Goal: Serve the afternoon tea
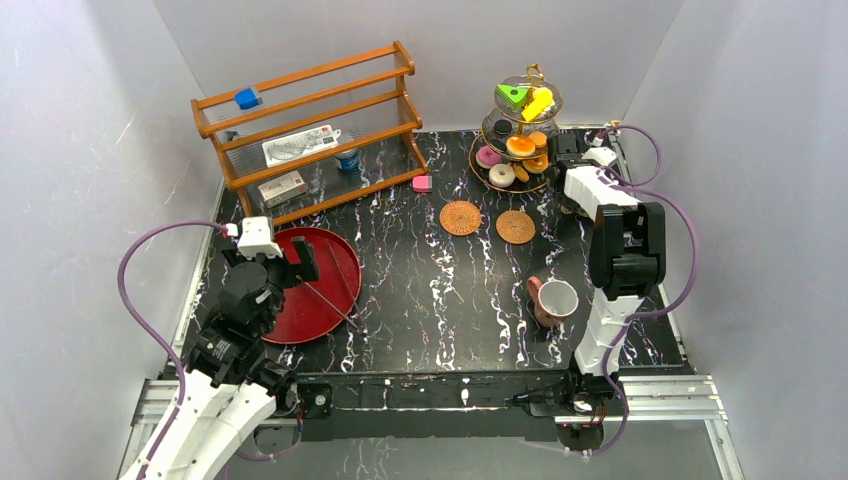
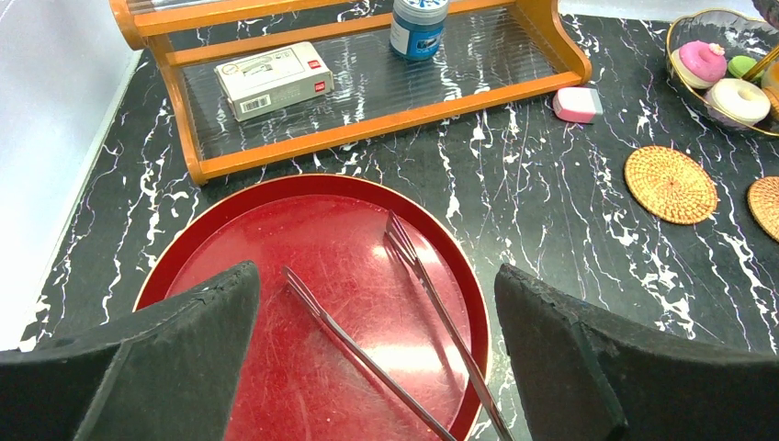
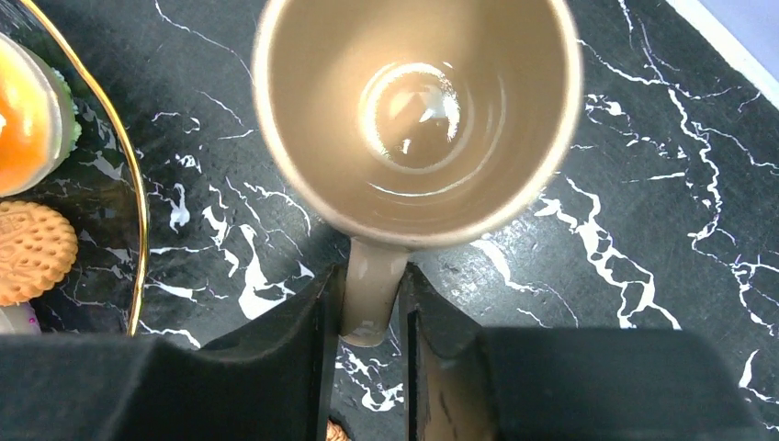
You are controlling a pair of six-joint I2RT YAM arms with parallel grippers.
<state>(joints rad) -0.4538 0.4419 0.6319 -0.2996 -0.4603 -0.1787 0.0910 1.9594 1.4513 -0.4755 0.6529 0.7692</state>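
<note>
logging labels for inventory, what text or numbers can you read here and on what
Nothing reads clearly.
lower white box on the rack bottom shelf: print and red mark, too small.
blue can: label blurred.
upper white box: print too small.
cookie: embossing unreadable.
beige mug: no marking seen.

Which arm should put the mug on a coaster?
Right. The right claw grips the mug by its handle, near the coasters; the left claw hangs open over the tray, farther off.
</note>
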